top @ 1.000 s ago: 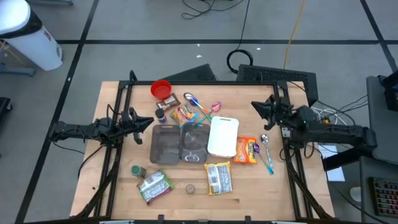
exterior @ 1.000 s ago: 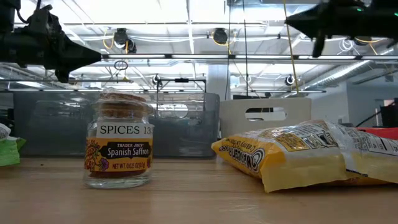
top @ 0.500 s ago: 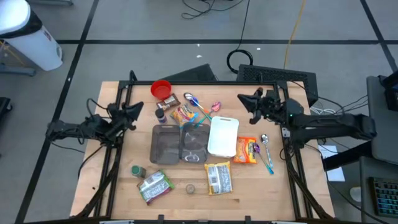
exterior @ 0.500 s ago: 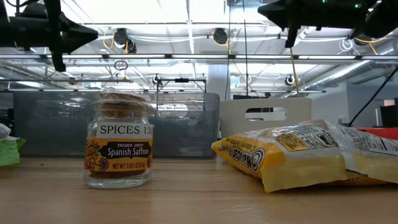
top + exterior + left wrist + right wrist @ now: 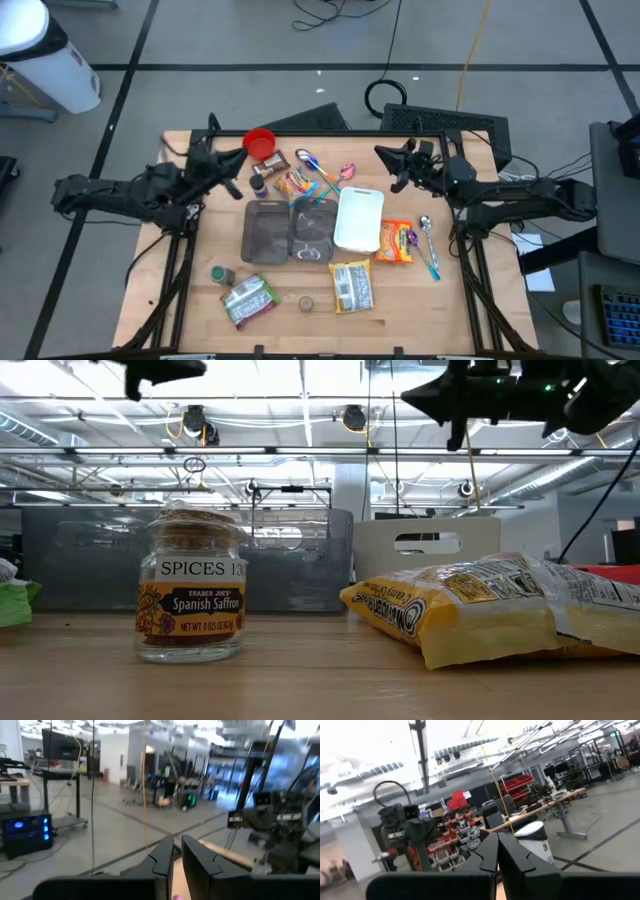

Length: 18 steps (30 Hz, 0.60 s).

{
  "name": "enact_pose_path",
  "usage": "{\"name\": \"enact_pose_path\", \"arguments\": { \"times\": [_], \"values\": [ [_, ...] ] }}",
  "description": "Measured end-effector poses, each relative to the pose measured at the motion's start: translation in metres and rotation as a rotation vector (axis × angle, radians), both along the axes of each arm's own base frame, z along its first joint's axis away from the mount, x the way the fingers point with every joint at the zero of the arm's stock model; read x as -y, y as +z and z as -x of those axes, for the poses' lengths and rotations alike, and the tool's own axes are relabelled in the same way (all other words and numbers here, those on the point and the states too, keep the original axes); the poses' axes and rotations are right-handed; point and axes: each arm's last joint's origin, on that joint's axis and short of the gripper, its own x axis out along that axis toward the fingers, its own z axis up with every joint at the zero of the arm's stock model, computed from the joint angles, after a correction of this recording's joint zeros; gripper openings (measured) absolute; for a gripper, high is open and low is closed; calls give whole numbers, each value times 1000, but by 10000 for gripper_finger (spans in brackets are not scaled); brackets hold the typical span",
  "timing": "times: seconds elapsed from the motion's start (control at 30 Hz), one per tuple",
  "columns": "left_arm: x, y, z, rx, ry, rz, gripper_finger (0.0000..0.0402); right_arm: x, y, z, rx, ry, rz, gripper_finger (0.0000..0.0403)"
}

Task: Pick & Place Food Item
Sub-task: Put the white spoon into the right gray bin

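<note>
High view: the left gripper (image 5: 236, 159) has swung from the table's left edge toward the red cup (image 5: 259, 142), fingers nearly together, empty. The orange snack bag (image 5: 397, 242) lies unmoved beside the white container (image 5: 359, 217). The right gripper (image 5: 385, 158) has advanced inward, fingers pressed together.

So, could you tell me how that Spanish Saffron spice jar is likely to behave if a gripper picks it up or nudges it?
The spice jar looks like clear glass, so probably rigid, smooth and somewhat slippery, and breakable if dropped. It stands upright on a flat base on the table, so a low push would likely slide it, while a high one might tip it. Being round, it could roll once on its side.
</note>
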Motion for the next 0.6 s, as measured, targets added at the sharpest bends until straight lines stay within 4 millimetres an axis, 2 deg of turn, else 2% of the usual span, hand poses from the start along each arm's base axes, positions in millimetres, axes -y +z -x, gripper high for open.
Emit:
{"name": "enact_pose_path", "arguments": {
  "times": [0.13, 0.27, 0.5, 0.6],
  "values": [
    [-1, 13, -23, -29, 5, 34, 42, 5, 3, -13, -9, 1, -16, 1],
    [-1, 24, -34, 29, -2, 82, 42, 8, 12, -31, -24, -4, 24, 6],
    [0, 41, -39, 269, -34, 181, 42, 17, 12, -61, -57, -4, 6, 6],
    [0, 44, -38, 304, -53, 196, 42, 19, 9, -68, -52, 14, -38, 6]
  ]
}}
